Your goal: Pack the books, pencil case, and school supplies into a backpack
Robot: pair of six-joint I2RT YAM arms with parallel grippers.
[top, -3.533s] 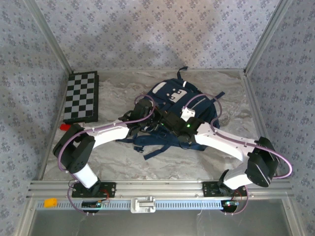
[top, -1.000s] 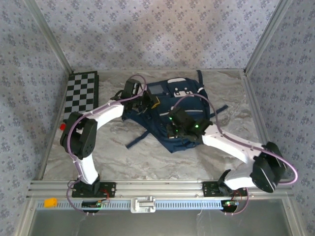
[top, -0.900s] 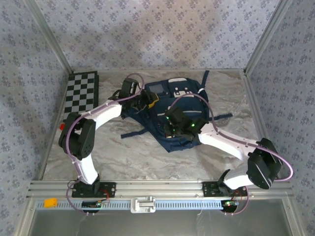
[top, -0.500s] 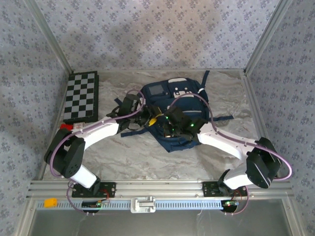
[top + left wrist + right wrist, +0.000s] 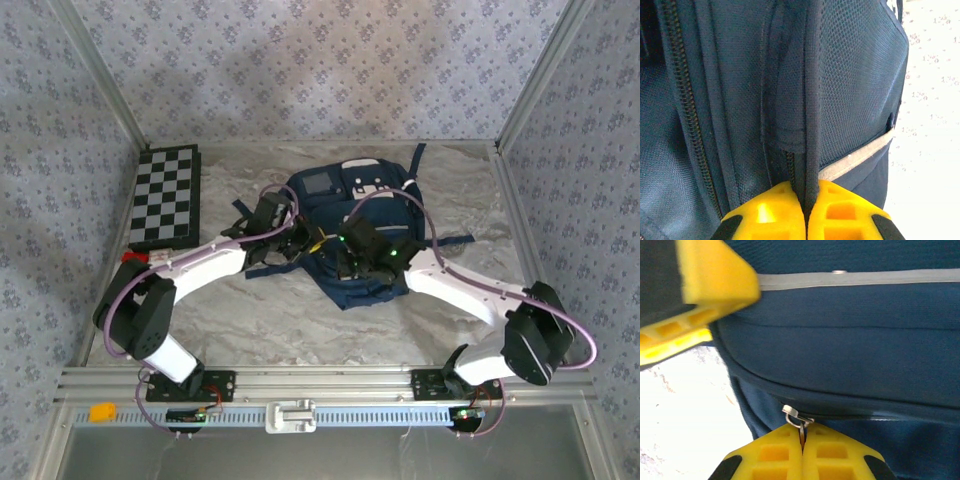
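Top view, left to right. A black-and-white chequered board point(image 5: 165, 195) lies flat in the far-left corner of the marbled table point(image 5: 250, 320), with a small red block point(image 5: 131, 257) just beside its near edge. The left arm reaches in from the left, and the left gripper point(image 5: 313, 240) meets the left flank of the backpack point(image 5: 360, 290). This navy bag lies at mid-table toward the far side, white patches uppermost and dark straps trailing to either side. The right arm curves in from the right, and the right gripper point(image 5: 342, 265) rests on the bag's near-left part, close to the left gripper.

Left wrist view. The left gripper point(image 5: 806, 215) has its yellow fingers point(image 5: 767, 215) pressed together on a raised ridge of the backpack's point(image 5: 855, 75) navy fabric — a pinch, with only the cloth between them. A zip track point(image 5: 687, 100) runs at left and a grey trim stripe point(image 5: 855, 160) at right.

Right wrist view. The right gripper point(image 5: 801, 450) is fully closed on the metal zip pull point(image 5: 796, 416) of the backpack point(image 5: 855, 355). A yellow finger of the left gripper point(image 5: 705, 295) lies at upper left — against the bag's side.
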